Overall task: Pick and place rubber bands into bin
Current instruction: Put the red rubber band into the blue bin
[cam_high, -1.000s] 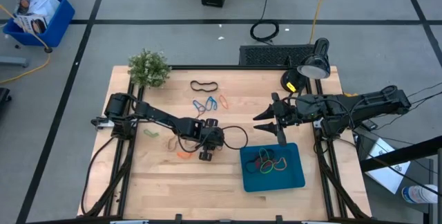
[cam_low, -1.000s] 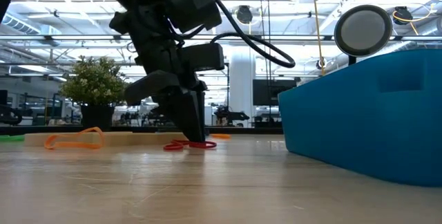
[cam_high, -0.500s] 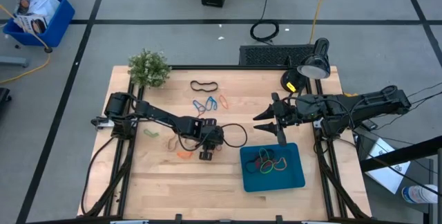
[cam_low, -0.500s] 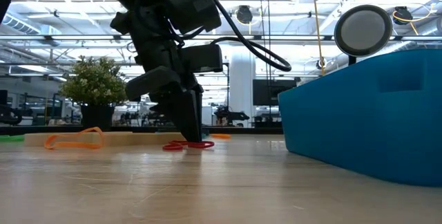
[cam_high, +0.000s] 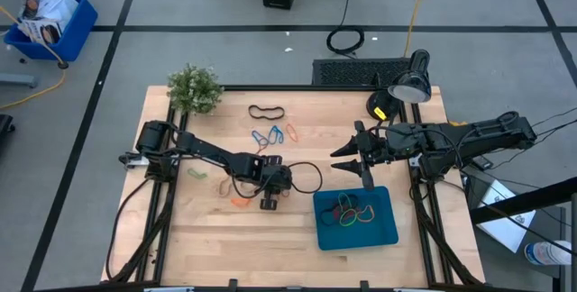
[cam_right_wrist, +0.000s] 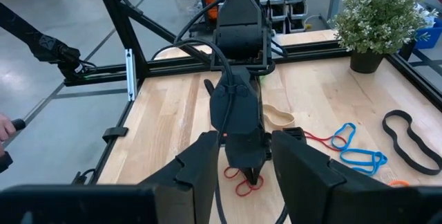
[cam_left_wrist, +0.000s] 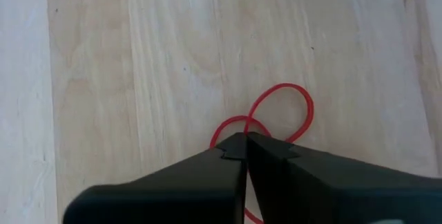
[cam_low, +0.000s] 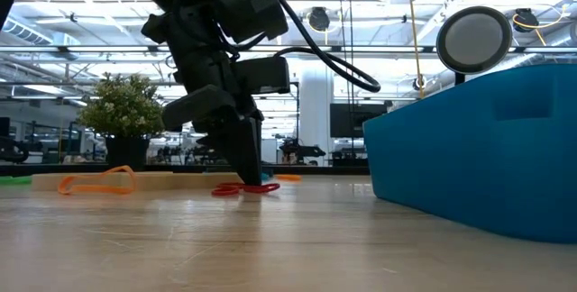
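The bin point(cam_high: 386, 229) holds several rubber bands point(cam_high: 353, 212). The left gripper point(cam_left_wrist: 245, 146) has its fingers pressed together on a red rubber band point(cam_left_wrist: 284, 108) lying on the table point(cam_high: 198, 229). The right gripper point(cam_high: 353, 159), fingers spread, hangs empty beside the bin.

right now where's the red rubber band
In the high view the red rubber band lies on the table's middle, just left of the teal bin. The left gripper is down on it, fingers shut on its loop.

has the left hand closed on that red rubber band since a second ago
Yes. The left hand has pinched shut on the red rubber band. In the low view its place against the potted plant is about unchanged, tips down at the table.
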{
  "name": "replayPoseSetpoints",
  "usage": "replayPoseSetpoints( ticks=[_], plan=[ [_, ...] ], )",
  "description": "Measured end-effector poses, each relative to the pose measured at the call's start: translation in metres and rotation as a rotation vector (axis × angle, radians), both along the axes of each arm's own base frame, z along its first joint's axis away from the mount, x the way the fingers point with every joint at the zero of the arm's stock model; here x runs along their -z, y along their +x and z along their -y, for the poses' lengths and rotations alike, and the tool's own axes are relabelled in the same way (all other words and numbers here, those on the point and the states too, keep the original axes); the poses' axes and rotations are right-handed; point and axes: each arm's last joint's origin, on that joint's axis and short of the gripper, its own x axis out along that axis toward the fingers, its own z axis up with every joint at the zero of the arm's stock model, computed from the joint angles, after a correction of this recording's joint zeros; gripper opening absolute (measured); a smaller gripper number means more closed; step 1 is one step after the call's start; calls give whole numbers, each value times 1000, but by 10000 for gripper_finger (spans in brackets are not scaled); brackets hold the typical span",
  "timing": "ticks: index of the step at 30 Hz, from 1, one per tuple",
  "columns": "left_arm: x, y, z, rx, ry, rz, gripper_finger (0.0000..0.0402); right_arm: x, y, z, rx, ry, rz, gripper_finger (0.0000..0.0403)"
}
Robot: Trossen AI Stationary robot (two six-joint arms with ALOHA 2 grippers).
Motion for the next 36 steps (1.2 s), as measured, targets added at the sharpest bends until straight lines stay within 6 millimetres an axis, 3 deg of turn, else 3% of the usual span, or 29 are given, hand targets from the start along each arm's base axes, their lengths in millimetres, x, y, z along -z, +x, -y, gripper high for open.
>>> replayPoseSetpoints(
  ticks=[10,26,36],
  plan=[
    [-14,-3,2,-15,-50,29,4,0,0,0,0,0,0,130],
    [-93,-18,-2,-44,-133,287,1,0,0,0,2,5,0,130],
    [-156,-30,-3,-43,-191,609,1,1,0,0,34,99,-13,130]
  ],
)
